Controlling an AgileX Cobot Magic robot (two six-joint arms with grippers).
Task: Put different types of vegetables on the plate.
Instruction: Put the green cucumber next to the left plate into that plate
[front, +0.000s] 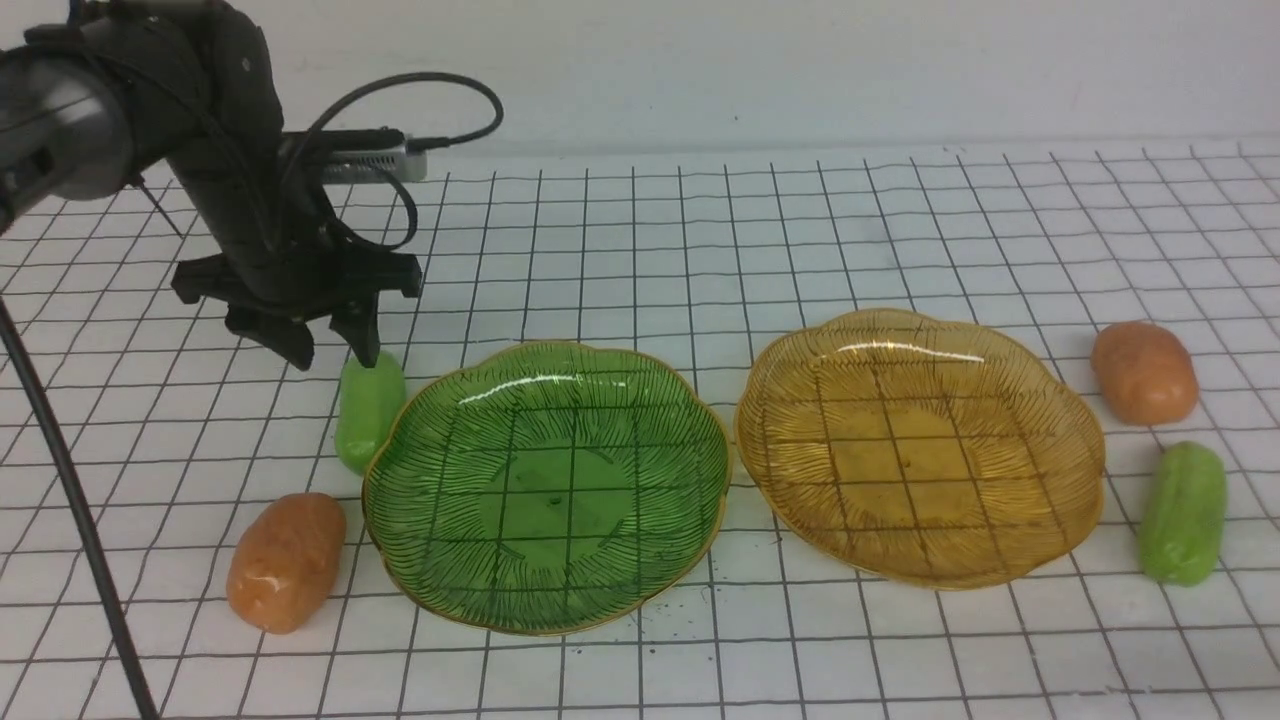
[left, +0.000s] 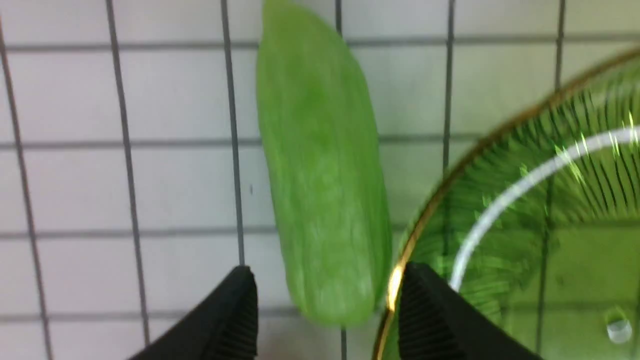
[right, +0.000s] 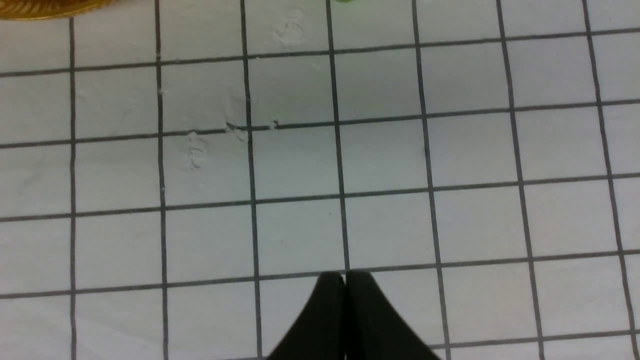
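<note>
Green, glossy and oblong, the toy cucumber (front: 368, 410) (left: 325, 175) is lying flat on the white gridded table sheet (front: 700, 230). It is just beside the left rim of the green ribbed glass plate (front: 560, 500) (left: 550, 200). I cannot tell whether the two are touching.

I am seeing the left gripper (front: 334, 355) (left: 327, 280) hanging right above the far end of that cucumber, pointing down. Its jaws are standing apart, with one black ribbed finger on each side of the cucumber's end and sheet showing between the outer finger and the cucumber. I am noting it as parted and gripping nothing. In the left wrist view the finger nearer the plate is overlapping the plate's gold rim.

Outward from there, a stubby orange-brown toy potato (front: 287, 562) is lying nearer to me, beside the green plate's left front edge and apart from the cucumber. An amber ribbed glass plate (front: 920, 445) is sitting just right of the green one. A second orange-brown potato (front: 1145, 372) is lying off its far right rim, and a second green cucumber (front: 1185, 512) is lying nearer to me on that side. All four vegetables are resting on the sheet, off both plates.

The right gripper (right: 345, 277) is showing only in its own wrist view. Its fingers are pressed together on nothing, above the gridded sheet.
</note>
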